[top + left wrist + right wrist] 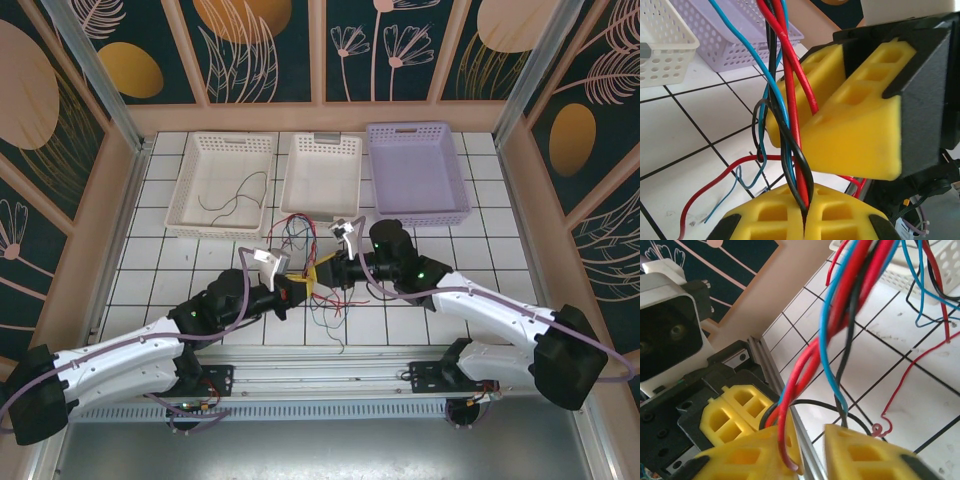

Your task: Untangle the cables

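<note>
We see the white left arm (120,360) lying low over the white tiled bench (200,255) from the near left corner, its wrist angled in toward the middle. The white right arm (500,305) mirrors it from the near right, so the two sets of jaws sit almost nose to nose at the centre. The left jaws are together, their yellow hollow-celled pads (765,220) clamped on the thin red, blue and black cables (796,135). The twisted bundle rises straight out of the seam between those pads. The right jaws are a little apart, and we can see bench through the gap between their yellow fingers (865,455). The twist comes down into that gap, with a red strand curling against the left-hand finger and a black one looping across to the other. From the left wrist, a red strand runs into the slot of the right jaws, just beside the left pair. Loose ends fan over the tiles on both sides of the jaws. A lone dark cable (232,196) lies in the left white perforated basket (185,200), well apart from the bundle.
</note>
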`<state>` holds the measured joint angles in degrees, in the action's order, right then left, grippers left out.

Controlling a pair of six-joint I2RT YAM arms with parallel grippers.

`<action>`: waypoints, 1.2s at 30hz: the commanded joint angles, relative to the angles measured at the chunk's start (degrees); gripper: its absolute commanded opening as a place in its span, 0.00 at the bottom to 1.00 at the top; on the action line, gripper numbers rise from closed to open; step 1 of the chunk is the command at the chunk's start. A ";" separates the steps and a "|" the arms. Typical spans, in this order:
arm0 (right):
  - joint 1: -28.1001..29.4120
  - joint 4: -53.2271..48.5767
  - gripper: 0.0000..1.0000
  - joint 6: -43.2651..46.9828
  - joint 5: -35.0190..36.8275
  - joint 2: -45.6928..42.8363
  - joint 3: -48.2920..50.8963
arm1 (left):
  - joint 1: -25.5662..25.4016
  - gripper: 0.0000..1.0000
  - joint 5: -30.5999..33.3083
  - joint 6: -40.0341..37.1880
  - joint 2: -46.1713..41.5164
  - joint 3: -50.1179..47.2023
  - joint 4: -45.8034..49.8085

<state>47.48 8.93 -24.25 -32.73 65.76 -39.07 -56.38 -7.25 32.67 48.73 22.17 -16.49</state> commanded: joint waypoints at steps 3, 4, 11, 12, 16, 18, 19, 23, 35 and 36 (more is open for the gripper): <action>0.42 2.48 0.00 0.83 3.11 -1.36 0.40 | -0.29 0.00 -0.75 0.38 -0.61 1.54 -1.67; 0.42 2.03 0.00 0.86 4.50 -1.93 0.49 | -0.30 0.00 -0.69 0.39 -0.48 1.53 -1.57; -5.25 -6.04 0.00 0.85 11.93 -9.18 1.65 | -0.28 0.00 3.91 -0.47 -3.28 2.95 5.58; -7.25 -7.03 0.00 0.76 11.80 -10.69 2.07 | -0.30 0.00 5.18 -0.61 -4.03 3.39 7.40; -15.51 -10.83 0.00 -0.40 9.59 -15.01 3.67 | -0.26 0.00 11.02 -0.85 -7.01 5.08 14.99; -18.38 -12.89 0.00 -0.53 9.12 -16.06 3.67 | -0.30 0.00 13.98 -0.80 -7.91 6.09 18.34; -19.62 -13.93 0.00 -0.60 8.89 -16.41 3.49 | -0.30 0.00 15.81 -0.53 -8.35 6.68 19.91; -24.39 -17.86 0.00 -1.14 9.33 -17.99 3.12 | -0.22 0.00 21.97 0.81 -9.57 9.02 24.78; -40.27 -25.18 0.00 -3.02 8.31 -24.21 4.53 | -0.18 0.00 37.85 4.38 -17.64 14.16 37.42; -41.27 -25.57 0.00 -3.46 9.17 -24.73 4.61 | -0.22 0.00 38.16 4.55 -18.08 14.29 37.97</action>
<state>8.05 -14.33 -25.82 -25.45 42.35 -35.38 -56.64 25.63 35.70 31.92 34.61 17.50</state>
